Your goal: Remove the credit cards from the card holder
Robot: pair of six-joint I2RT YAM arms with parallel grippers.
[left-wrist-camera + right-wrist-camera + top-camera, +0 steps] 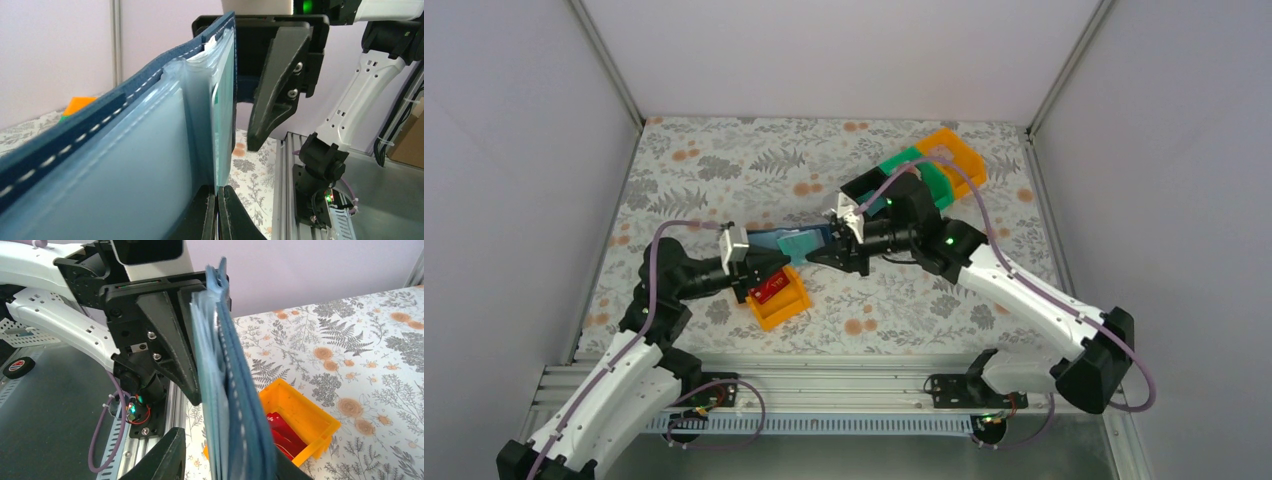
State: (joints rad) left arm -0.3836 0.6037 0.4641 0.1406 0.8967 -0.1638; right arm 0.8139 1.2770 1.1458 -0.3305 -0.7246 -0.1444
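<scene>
The card holder (782,240) is a navy wallet held open off the table between my two grippers. Its stitched cover (55,150) and pale clear sleeves fill the left wrist view. My left gripper (767,266) (218,202) is shut on the lower edge of a teal credit card (223,115) that sits in a sleeve. My right gripper (832,247) (227,452) straddles the far end of the wallet (245,405). Its left finger (167,455) stands apart from the sleeves and the other finger is mostly hidden behind the cover. A red credit card (771,289) (281,434) lies in a small orange bin (794,306) (315,440).
Black (871,186), green (927,172) and orange (957,150) bins lie in a row at the back right of the floral table. The metal rail (824,385) with the arm bases runs along the near edge. White walls enclose the table.
</scene>
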